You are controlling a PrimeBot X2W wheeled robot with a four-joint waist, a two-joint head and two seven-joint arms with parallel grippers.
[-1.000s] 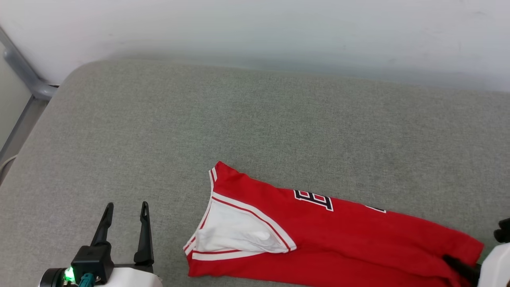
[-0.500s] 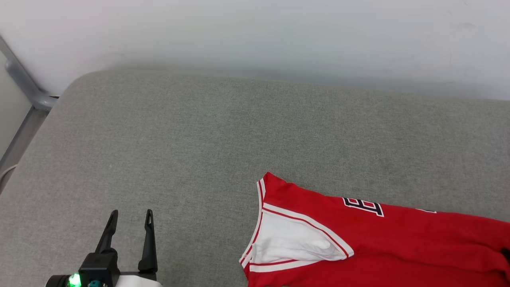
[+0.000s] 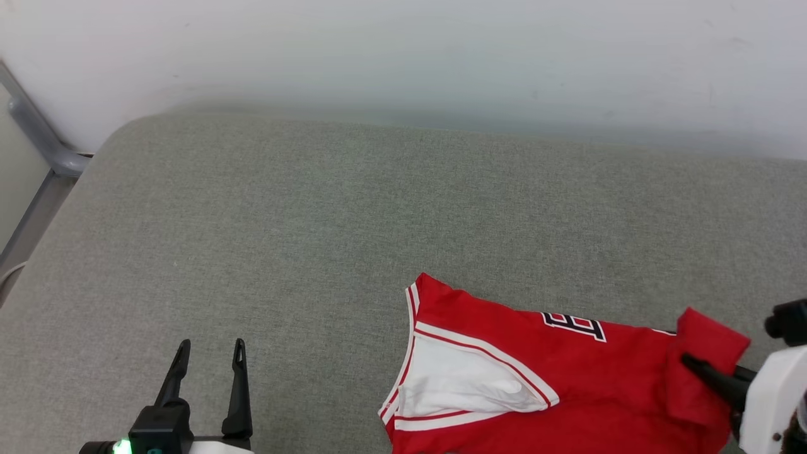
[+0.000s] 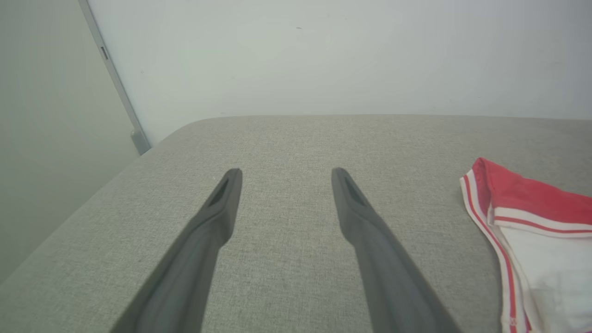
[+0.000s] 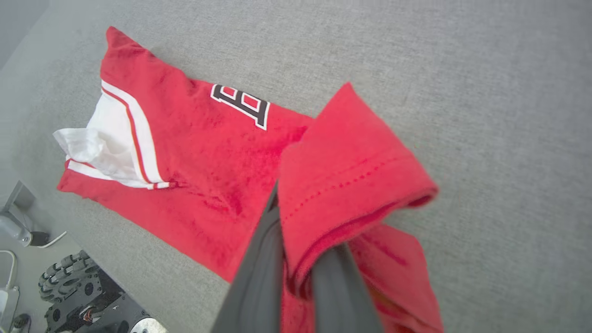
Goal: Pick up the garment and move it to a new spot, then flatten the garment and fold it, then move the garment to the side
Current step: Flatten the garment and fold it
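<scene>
Grey woven upholstery [image 3: 302, 208] spreads broad and flat before us, its far edge meeting a plain white wall [image 3: 403, 50]. At far left, a grey metal rail [image 3: 38, 120] slants down past the cushion's rounded corner. Our left gripper [image 3: 211, 345] hovers over bare fabric at near left, its two dark fingers spread wide and holding nothing, well apart from the work.

To its right lies the garment [image 3: 567, 384], a red jersey stretched lengthwise along the near edge. It looks folded narrow, with a white inner panel [image 3: 460, 378] and its striped trim showing at the left end and black lettering [image 3: 574, 326] peeking out along the far edge. At near right, our right gripper [image 3: 690, 364] is pinched tight on the hem corner [image 3: 712, 343], holding it lifted and curled back over the red body. The right wrist view shows the stitched hem draped over the closed fingers.

We judge the folding step to be in hand, with the bottom end set to go leftward toward the trimmed end. The next move calls for laying that hem squarely on the body, then releasing it without dragging the layers askew. The cushion's coarse weave looks likely to hold the lower layer in place. Soft, even light falls across cushion and wall alike.
</scene>
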